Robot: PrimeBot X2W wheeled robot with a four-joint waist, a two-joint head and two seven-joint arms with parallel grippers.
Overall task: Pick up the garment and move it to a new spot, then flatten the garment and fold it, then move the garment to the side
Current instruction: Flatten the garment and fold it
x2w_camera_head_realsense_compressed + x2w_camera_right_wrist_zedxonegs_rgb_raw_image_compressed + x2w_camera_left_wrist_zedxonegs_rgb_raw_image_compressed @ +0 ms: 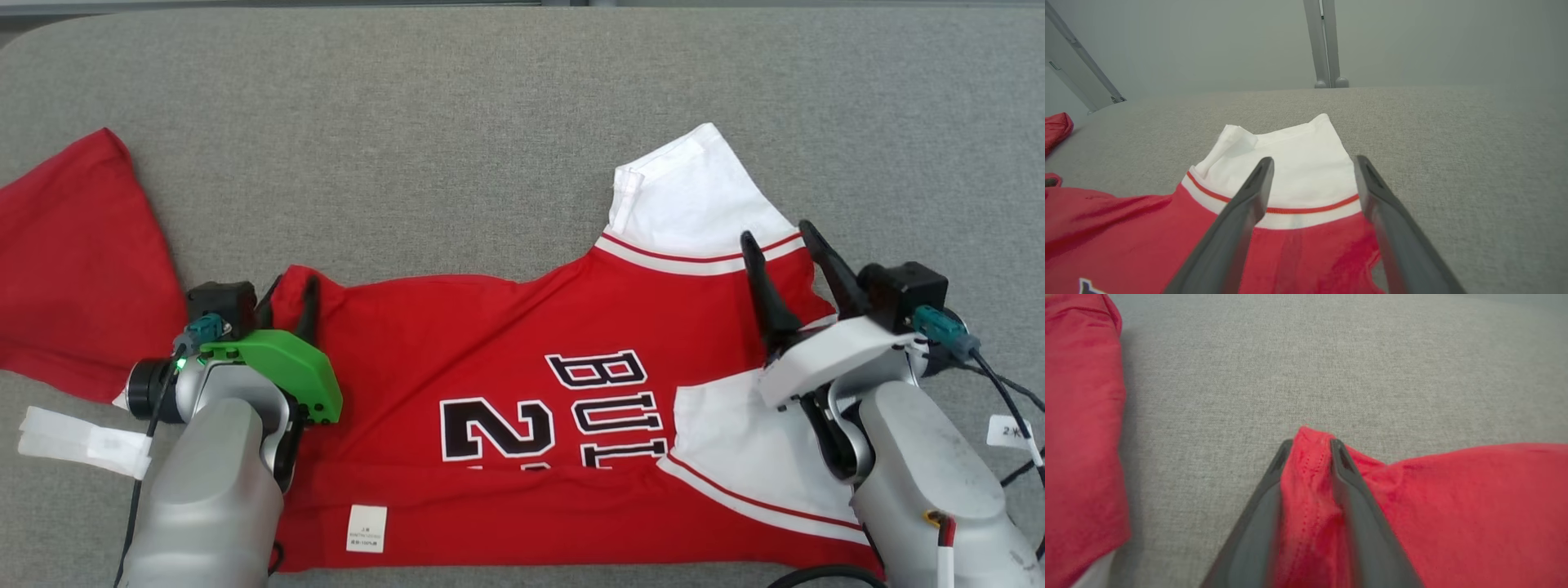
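The garment (506, 327) is a red jersey with white sleeves and black-and-white lettering, lying spread across the near half of the grey table. My left gripper (287, 300) is at the jersey's left corner. In the left wrist view its fingers (1309, 446) pinch a bunched fold of red fabric (1310, 486). My right gripper (777, 233) stands open over the far white sleeve (694, 196). In the right wrist view its fingers (1314, 161) straddle the sleeve's (1290, 163) red-and-white trim, and I cannot tell whether they touch it.
A red cloth (73, 261) lies at the table's left, also in the left wrist view (1077, 416). A white tag strip (82, 441) sits near the left forearm. Bare grey table (490, 122) stretches beyond the jersey. Grey posts (1327, 45) stand past the far edge.
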